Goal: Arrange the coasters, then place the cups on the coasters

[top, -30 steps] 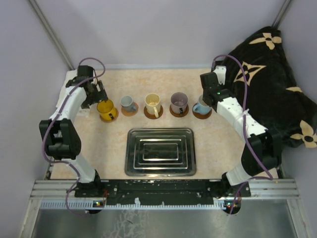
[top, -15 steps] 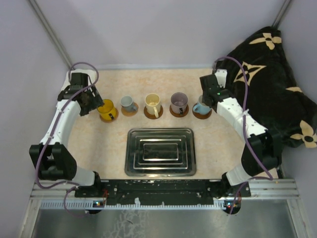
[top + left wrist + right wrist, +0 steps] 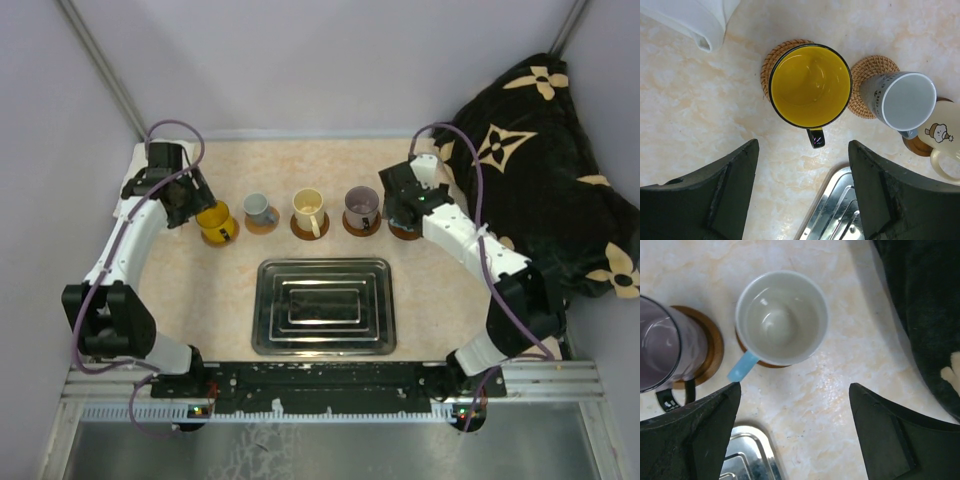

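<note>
Since all five cups already stand on coasters in a row across the far half of the surface, the move ahead looks like a clean retreat, and it turns on how each end cup lies from the claw above it. The left claw [image 3: 803,165] hangs over the yellow cup [image 3: 810,85] at the left end of the row, jaws wide and holding nothing. The cup sits just beyond the fingertips, and its short dark handle points to the near edge, straight into the gap between them. The right claw [image 3: 795,390] hangs likewise over the light blue cup [image 3: 781,315] at the right end, jaws wide and empty. That handle slants to the near edge and leftward, close to one finger and to the purplish-grey cup [image 3: 665,345] beside it. Each arm is nearest its own end cup, so lifting straight away should clear both handles. The yellow cup is glossy with a dark rim and covers most of its woven-looking coaster [image 3: 771,57]. The blue one is white inside, upright and empty, with only a brown sliver of coaster [image 3: 767,363] showing. The grey-white cup [image 3: 257,207] and cream cup [image 3: 308,209] fill the middle, beyond the steel tray [image 3: 322,306].
</note>
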